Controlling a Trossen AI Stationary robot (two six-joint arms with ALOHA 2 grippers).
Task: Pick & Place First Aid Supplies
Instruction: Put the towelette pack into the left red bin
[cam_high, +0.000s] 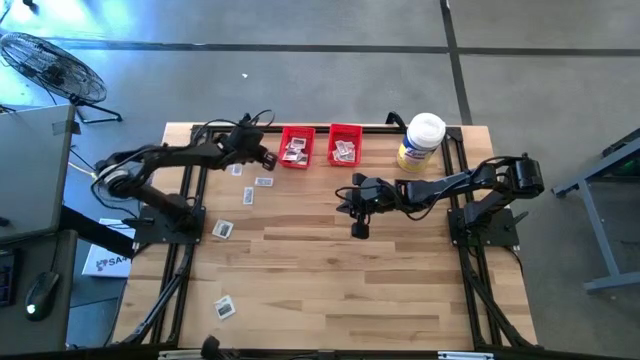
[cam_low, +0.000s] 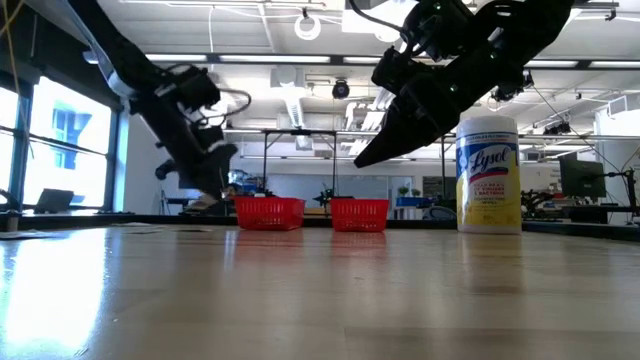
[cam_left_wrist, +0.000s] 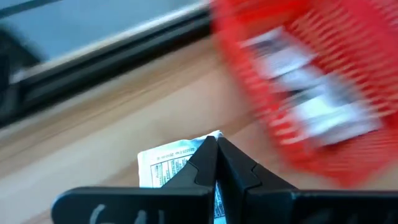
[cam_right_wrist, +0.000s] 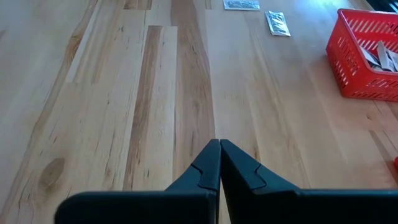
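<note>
- Wooden table (cam_high: 320, 290) carries everything; my two arms reach over it from either side.
- Two red bins (cam_high: 297, 146) (cam_high: 345, 145) sit at the far edge, both holding packets, with a white-lidded jar (cam_high: 420, 142) beside them.
- My left jaws (cam_high: 266, 158), just beside the left bin, are closed on a white packet (cam_left_wrist: 168, 163).
- My right jaws (cam_high: 358, 230) hang closed and empty above the table's middle.
- Loose packets (cam_high: 223, 229) (cam_high: 225, 307) (cam_high: 263, 182) lie on the left half.

Two red mesh bins (cam_high: 297, 146) (cam_high: 345, 144). Packets (cam_high: 223, 229) white-grey with dark print. Lysol jar (cam_high: 420, 142) yellow-labelled, white-lidded. Table (cam_high: 300, 270) pale striped wood. Arms, grippers (cam_high: 262, 157) (cam_high: 358, 228) black.
</note>
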